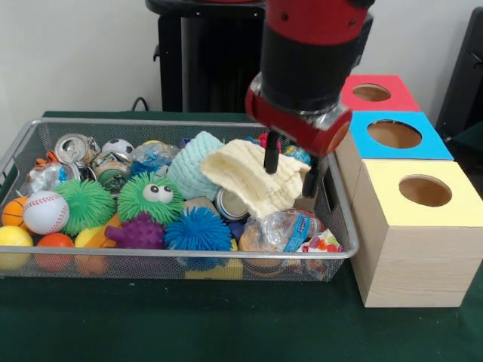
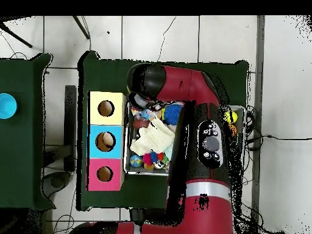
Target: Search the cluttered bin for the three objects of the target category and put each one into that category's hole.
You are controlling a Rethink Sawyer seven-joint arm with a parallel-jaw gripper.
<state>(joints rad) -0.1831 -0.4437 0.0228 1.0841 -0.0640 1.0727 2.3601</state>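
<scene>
I see the end effector open at the cream knitted cloth, which lies in the wire bin's right end, just beside the 3 boxes: yellow, blue and red.

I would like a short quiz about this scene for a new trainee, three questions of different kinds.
1. True or false: the gripper is at the cream cloth in the bin.
2. Which box is nearest the camera in the front view? A red, B blue, C yellow.
3. Fill in: the green ball with eyes lies beside a ____ spiky ball.

Key: 1 true; 2 C, the yellow box; 3 blue.
</scene>
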